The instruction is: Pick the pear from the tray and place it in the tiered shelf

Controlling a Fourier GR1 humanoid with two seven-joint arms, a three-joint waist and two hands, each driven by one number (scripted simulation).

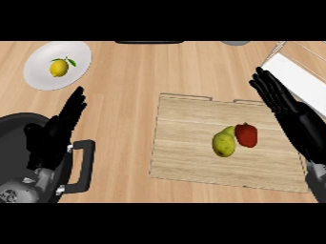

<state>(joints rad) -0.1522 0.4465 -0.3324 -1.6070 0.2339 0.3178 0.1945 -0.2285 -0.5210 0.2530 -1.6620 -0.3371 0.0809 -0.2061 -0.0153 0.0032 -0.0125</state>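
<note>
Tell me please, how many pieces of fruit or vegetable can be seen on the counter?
3: a lemon on the white plate at upper left, and a pear touching a red pepper on the wooden tray. None seems hidden.

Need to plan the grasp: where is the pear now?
In the head view, the pear lies on the wooden tray, right of centre, touching a red fruit.

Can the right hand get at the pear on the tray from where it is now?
Probably yes. The right hand is open above the tray's far right corner, and only the red fruit lies between it and the pear. The red fruit touches the pear's right side and may crowd the grasp.
</note>
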